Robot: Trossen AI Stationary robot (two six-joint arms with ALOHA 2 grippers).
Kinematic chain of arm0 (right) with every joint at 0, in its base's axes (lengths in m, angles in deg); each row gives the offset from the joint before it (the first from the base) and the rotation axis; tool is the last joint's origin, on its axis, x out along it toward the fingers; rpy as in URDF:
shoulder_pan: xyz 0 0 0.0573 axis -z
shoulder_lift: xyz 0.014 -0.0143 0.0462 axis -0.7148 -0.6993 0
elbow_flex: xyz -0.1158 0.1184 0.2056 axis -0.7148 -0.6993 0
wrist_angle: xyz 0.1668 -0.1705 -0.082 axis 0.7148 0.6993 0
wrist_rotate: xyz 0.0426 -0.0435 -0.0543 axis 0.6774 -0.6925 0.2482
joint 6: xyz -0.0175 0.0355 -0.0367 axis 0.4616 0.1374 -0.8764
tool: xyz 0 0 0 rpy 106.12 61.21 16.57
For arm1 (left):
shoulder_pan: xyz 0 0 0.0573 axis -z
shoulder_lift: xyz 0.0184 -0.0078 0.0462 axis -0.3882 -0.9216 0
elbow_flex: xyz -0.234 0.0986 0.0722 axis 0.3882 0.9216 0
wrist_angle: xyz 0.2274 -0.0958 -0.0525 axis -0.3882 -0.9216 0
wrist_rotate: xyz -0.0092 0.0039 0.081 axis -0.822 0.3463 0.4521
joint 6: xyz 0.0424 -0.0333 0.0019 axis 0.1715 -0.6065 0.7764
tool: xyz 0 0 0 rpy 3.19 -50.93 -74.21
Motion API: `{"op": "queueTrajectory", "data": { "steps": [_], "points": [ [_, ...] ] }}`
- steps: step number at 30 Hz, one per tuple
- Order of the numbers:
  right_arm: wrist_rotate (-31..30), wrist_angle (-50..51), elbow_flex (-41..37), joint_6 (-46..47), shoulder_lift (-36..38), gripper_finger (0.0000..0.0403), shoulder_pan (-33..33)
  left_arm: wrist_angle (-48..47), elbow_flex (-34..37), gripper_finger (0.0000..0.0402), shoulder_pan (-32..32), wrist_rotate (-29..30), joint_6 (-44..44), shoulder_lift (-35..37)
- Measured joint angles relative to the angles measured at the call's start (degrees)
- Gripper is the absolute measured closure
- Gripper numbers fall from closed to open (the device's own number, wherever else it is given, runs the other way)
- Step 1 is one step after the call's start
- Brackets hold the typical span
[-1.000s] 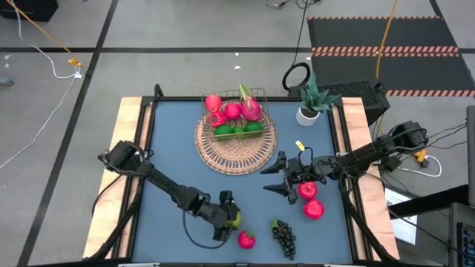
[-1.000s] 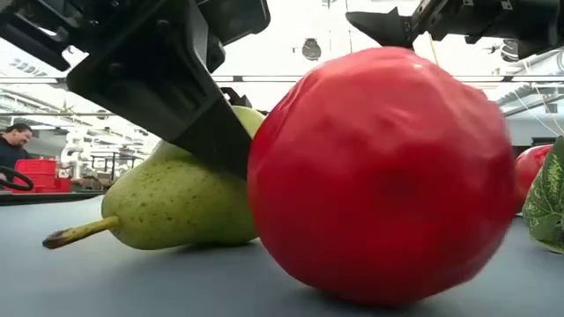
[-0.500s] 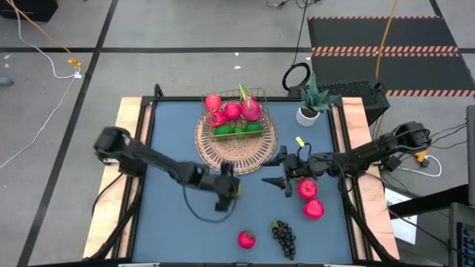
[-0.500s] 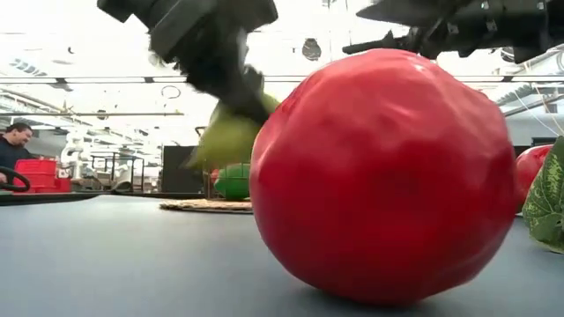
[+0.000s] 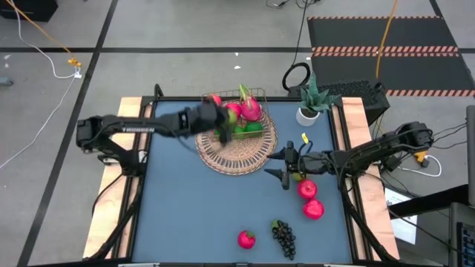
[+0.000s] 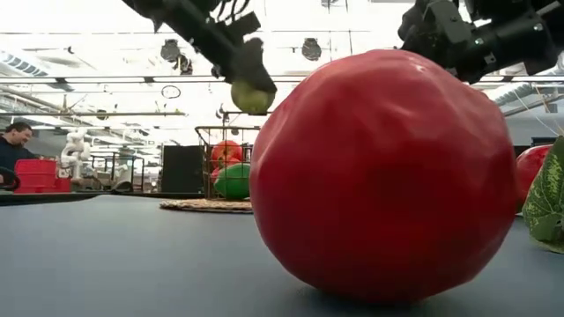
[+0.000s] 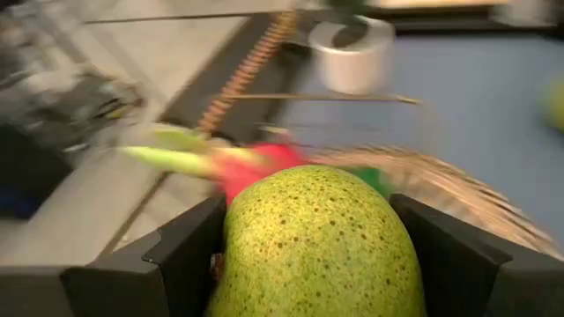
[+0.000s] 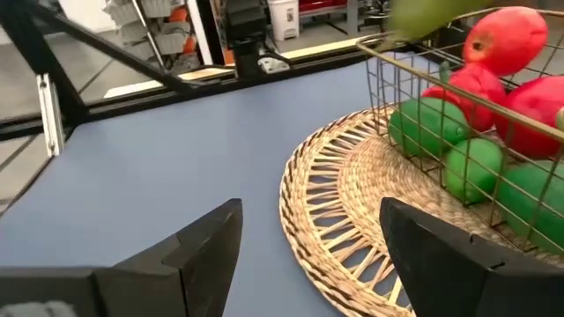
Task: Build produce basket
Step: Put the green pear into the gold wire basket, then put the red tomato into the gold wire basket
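Observation:
My left gripper (image 5: 220, 124) is shut on a yellow-green pear (image 7: 315, 236) and hovers over the wire basket (image 5: 234, 113). The low view shows the pear (image 6: 251, 95) in the air above the basket (image 6: 222, 160). The basket stands on the round wicker mat (image 5: 236, 148) and holds red apples, green limes and a pink dragon fruit (image 7: 256, 165). My right gripper (image 5: 280, 167) is open and stays beside the mat's right edge, touching nothing. Its fingers (image 8: 204, 246) point toward the mat (image 8: 348, 220). Two red apples (image 5: 308, 188) lie to its near right. My left gripper pinches the pear across its broad rounded body (image 7: 264, 255) between the two fingers (image 7: 185, 255), one on each side. The fingers slant down from the table's left side. The pear is lifted clear, above the basket.
A red fruit (image 5: 246, 239) and dark grapes (image 5: 283, 237) lie near the table's near edge. The red fruit (image 6: 383, 176) fills the low view's foreground. A potted plant (image 5: 308, 102) stands at the far right corner. Bare blue table lies on the left and in the middle.
My left gripper has lifted the pear off the table near the near edge, beside the red fruit. It has carried it up and toward the far edge, to a place above the basket. The pear is now clear of the table.

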Motion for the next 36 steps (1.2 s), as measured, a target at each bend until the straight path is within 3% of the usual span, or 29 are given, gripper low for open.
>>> {"op": "queueTrajectory", "data": {
  "steps": [3,7,16,25,33,36],
  "points": [
    [0.0,0.0,0.0,0.1,0.0,0.0138,0.4,3.1,0.0,0.0105,-7.5,-1.8,-2.6,-1.6],
    [0.1,0.0,0.0,0.3,0.0,0.0138,0.4,3.8,0.0,0.0089,-14.6,-10.0,-7.3,-3.9],
    [0.1,0.4,0.0,-0.4,0.0,0.0138,0.4,8.4,0.0,0.002,-16.3,-15.0,2.9,-10.9],
    [0.0,-1.8,0.0,1.2,0.0,0.0138,0.5,12.4,0.0,0.0024,-11.4,-13.4,7.4,-8.1],
    [3.1,-7.9,0.0,1.3,0.7,0.0138,2.9,11.2,-0.1,0.0043,1.8,-27.0,6.7,-3.4],
    [3.6,-7.5,0.0,1.1,1.1,0.0138,3.6,8.3,-0.1,0.0051,8.8,-28.1,6.6,-4.5]
  ]
}}
